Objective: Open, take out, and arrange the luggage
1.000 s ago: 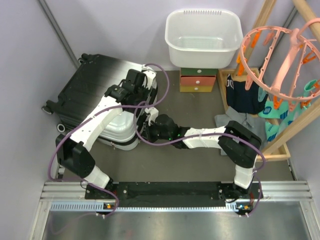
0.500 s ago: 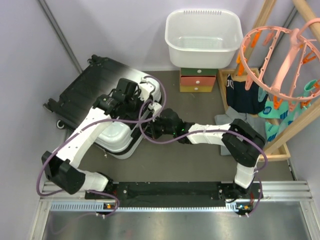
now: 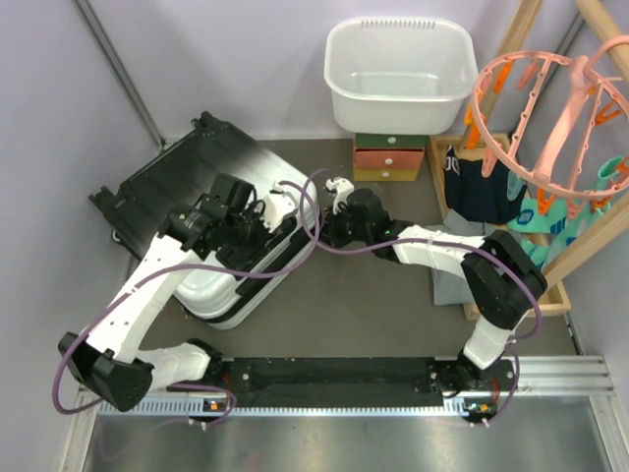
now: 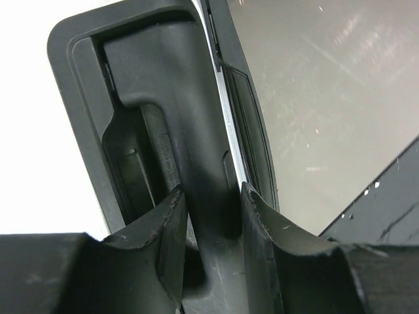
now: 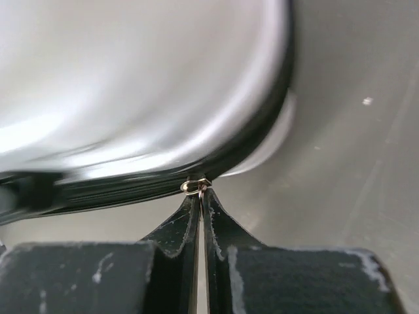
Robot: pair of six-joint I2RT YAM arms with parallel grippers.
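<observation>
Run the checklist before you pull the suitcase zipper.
1. Is the left hand clamped on the handle of the suitcase? Ok, there is a finger on each side of the bar.
2. Is the right hand shut on the zipper pull? Ok, the metal ring is pinched at the tips.
3. Is the suitcase lying flat? Ok.
4. How far is the zip open? Cannot tell.
5. Is the purple cable clear of the shell? Not ok, it loops over the white end.

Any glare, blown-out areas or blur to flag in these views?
Top external: sharp, but with glare on the luggage. Left wrist: the shell beside the handle is blown out white. Right wrist: the pale shell is blurred; only the zipper ring pinched by the right gripper is sharp.
</observation>
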